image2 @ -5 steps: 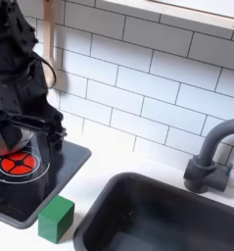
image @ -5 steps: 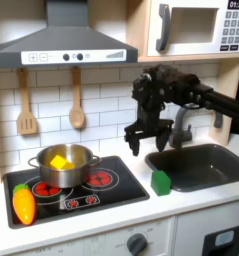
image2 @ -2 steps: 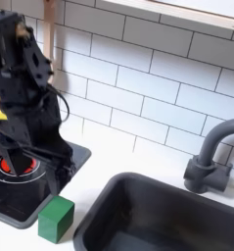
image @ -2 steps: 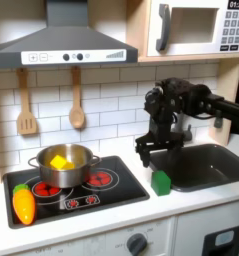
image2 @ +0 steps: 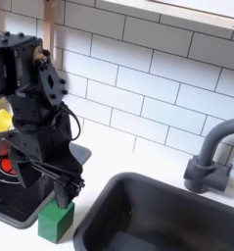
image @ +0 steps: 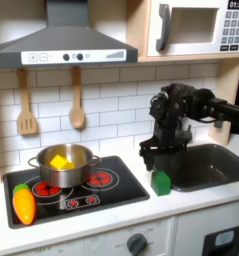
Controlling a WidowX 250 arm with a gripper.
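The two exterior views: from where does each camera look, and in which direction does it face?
First exterior view: in front of the toy kitchen, facing the tiled wall; it sees the stove, the pot and the sink; the arm enters from the first exterior view's right.
Second exterior view: close over the counter, looking down across it toward the tiled wall; the arm stands at the second exterior view's left.
Shared: the gripper just above the green block.

In the first exterior view, block [image: 161, 183] lies between stove [image: 76, 195] and sink [image: 206, 166].
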